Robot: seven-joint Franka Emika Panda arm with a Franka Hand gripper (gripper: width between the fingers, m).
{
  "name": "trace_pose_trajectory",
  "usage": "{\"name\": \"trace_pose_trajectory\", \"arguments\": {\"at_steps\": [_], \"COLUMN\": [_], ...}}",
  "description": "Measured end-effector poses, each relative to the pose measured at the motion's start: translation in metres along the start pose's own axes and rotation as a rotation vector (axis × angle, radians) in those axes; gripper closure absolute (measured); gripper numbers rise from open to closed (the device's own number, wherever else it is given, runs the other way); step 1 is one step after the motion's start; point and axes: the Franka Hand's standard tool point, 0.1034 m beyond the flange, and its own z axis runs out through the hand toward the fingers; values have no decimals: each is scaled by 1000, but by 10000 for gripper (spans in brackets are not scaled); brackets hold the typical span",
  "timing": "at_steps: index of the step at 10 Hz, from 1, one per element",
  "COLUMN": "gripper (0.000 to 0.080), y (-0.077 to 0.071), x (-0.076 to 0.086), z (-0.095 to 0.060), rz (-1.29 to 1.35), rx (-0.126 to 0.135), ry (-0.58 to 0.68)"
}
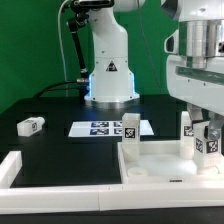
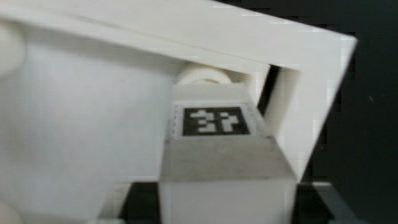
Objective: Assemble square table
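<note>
One table top (image 1: 160, 162); four legs: loose leg (image 1: 30, 125), two upright legs (image 1: 130, 128), fourth leg (image 2: 217, 120) tight in hand (image 1: 208, 130).

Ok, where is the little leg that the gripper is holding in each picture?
Exterior view: the leg is at the exterior view's right edge, in the gripper, just over the table top.
Wrist view: the leg fills the middle, its black-and-white tag facing the camera.
Shared landmark: the table top's raised white rim, under the leg in the exterior view and just beyond it in the wrist view.
</note>
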Motion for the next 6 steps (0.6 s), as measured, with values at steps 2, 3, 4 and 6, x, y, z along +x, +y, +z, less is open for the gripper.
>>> {"name": "trace_pose_trajectory", "arguments": {"at_steps": [2, 3, 4, 6], "gripper": [509, 509, 502, 331], "y": [0, 0, 0, 4], "x": [-8, -10, -9, -12], "z": [0, 0, 0, 0], "rz": [250, 276, 264, 33], "rx": [25, 26, 25, -62], "ry": [-11, -10, -9, 35]}}
